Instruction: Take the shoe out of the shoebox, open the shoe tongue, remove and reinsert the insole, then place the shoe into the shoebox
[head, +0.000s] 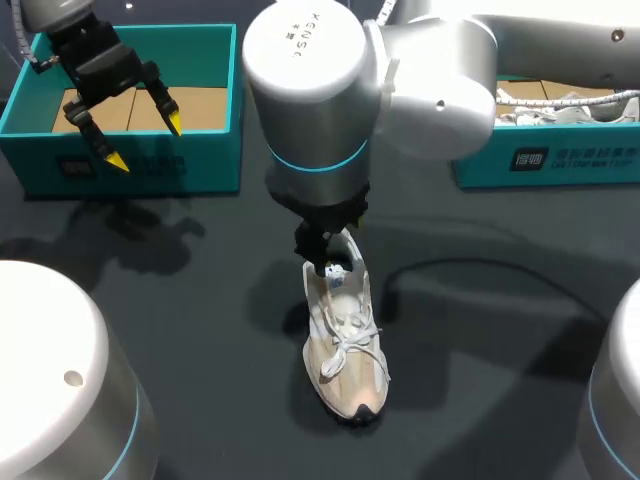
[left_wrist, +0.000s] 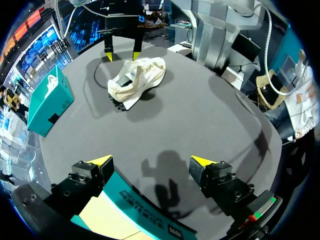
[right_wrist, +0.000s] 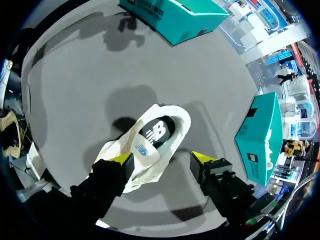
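**Your right gripper (right_wrist: 161, 160) hangs over the heel of the shoe (head: 345, 345).**

The shoe lies out on the table (head: 480, 380), well apart from the shoebox (head: 200, 160). Its long way runs from the heel, at the far end, to the toe, which points back at you. Your right gripper's fingers are open. Both yellow tips are up higher than the shoe, touching nothing. The hole of the shoe lies just below the fingers, so I think the next reach goes down to the heel. Your left gripper (head: 145, 142) is open too and holds nothing. It is up over the shoebox, much farther from the shoe.
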